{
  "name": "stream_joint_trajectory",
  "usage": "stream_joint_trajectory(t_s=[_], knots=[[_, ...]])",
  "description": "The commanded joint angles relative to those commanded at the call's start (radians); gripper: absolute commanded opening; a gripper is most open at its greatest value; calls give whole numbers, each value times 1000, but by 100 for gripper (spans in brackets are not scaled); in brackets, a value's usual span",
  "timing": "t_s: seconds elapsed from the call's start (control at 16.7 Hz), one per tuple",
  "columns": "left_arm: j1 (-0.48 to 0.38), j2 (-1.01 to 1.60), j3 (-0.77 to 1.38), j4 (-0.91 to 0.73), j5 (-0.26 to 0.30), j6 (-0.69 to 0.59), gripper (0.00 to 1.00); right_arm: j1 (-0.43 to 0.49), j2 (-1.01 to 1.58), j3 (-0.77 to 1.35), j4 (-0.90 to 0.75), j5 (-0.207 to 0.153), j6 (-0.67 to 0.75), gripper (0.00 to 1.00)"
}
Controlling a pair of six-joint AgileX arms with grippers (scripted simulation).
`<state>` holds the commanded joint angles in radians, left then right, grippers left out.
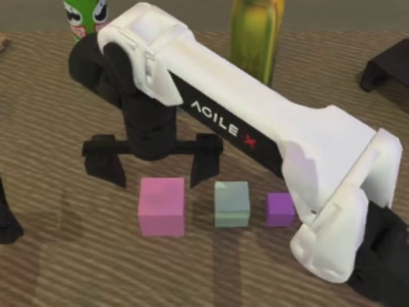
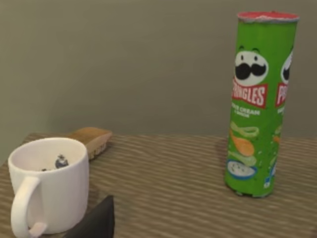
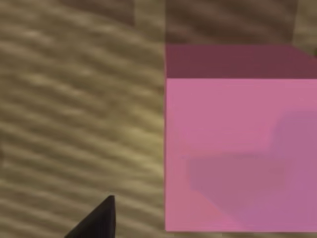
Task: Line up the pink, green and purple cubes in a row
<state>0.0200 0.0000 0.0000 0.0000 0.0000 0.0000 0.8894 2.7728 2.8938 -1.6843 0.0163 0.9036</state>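
The pink cube [image 1: 162,206], the pale green cube [image 1: 231,203] and the small purple cube [image 1: 280,209] sit side by side in a row from left to right, with small gaps between them. My right gripper [image 1: 155,167] hovers just behind the pink cube, open wide, with nothing between its fingers. In the right wrist view the pink cube [image 3: 237,148] fills one side and a single dark fingertip [image 3: 99,220] shows beside it. My left arm [image 1: 6,224] is parked at the table's left edge; one of its fingertips [image 2: 99,220] shows far to one side.
A green chip can [image 1: 86,16] [image 2: 260,99] and a green-yellow bottle [image 1: 255,35] stand at the back. A dark object [image 1: 386,64] sits at the back right. The left wrist view shows a white mug [image 2: 47,186] and a wooden item [image 2: 91,139].
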Motion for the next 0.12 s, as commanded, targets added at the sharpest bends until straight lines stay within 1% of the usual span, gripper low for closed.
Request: stream_joint_trajectory(t_s=[0.12], knots=[[0,0,0,0,0,0,100,0,2,8,-8,0,0,100]])
